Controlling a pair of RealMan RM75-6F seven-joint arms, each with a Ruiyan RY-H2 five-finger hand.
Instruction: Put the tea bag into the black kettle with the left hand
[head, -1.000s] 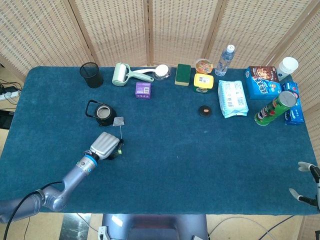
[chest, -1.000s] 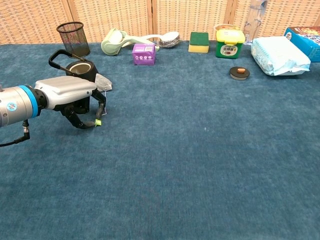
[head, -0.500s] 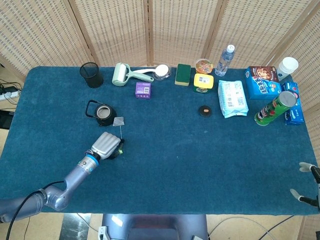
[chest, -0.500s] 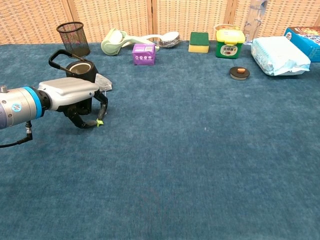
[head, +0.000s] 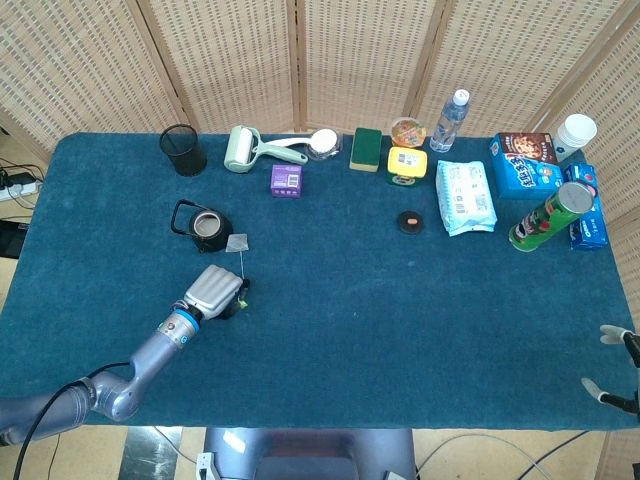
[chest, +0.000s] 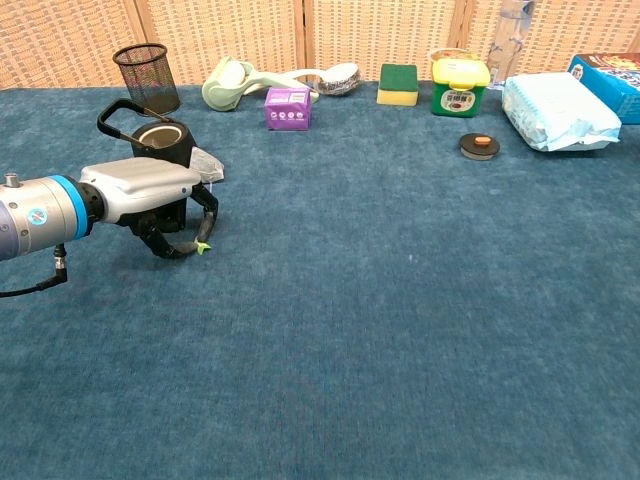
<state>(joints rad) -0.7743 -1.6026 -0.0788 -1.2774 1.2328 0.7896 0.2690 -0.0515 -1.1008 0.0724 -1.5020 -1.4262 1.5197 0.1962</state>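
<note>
the left hand (chest: 150, 205) sits low over the blue table (head: 340, 300), fingers curled down, pinching a small green tag (chest: 203, 246) at the fingertips. a thin string goes from the tag up to the tea bag (head: 237, 243), which lies flat on the table, touching the side of the black kettle (head: 207, 227). the tea bag is outside the kettle. the kettle stands upright with no lid on, and its inside looks pale; you cannot tell what is in it. the black mesh cup (head: 183, 149) at the back stands upright, and you cannot see inside it. the right hand (head: 615, 368) shows only at the table's right edge in the head view, with fingers apart and nothing in them.
</note>
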